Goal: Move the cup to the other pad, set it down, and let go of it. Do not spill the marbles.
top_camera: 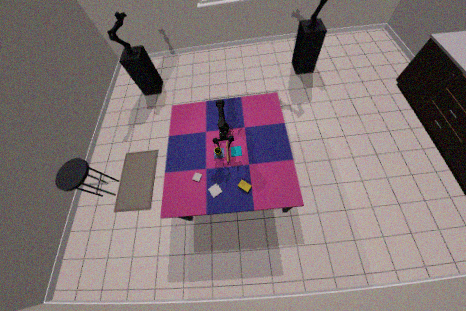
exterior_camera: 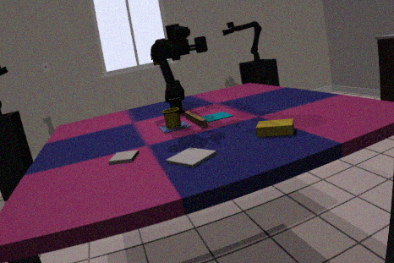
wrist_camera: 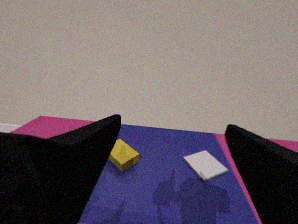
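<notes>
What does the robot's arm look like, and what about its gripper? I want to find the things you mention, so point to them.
The arm [top_camera: 221, 115] [exterior_camera: 167, 73] is black all over, made of chunky, blocky joints with slimmer links between them. Its gripper [top_camera: 223, 141] [wrist_camera: 172, 124] is black too, with two fingers; up close, they look like dark wedges narrowing to blunt tips. I can't make out any cables or markings.
</notes>
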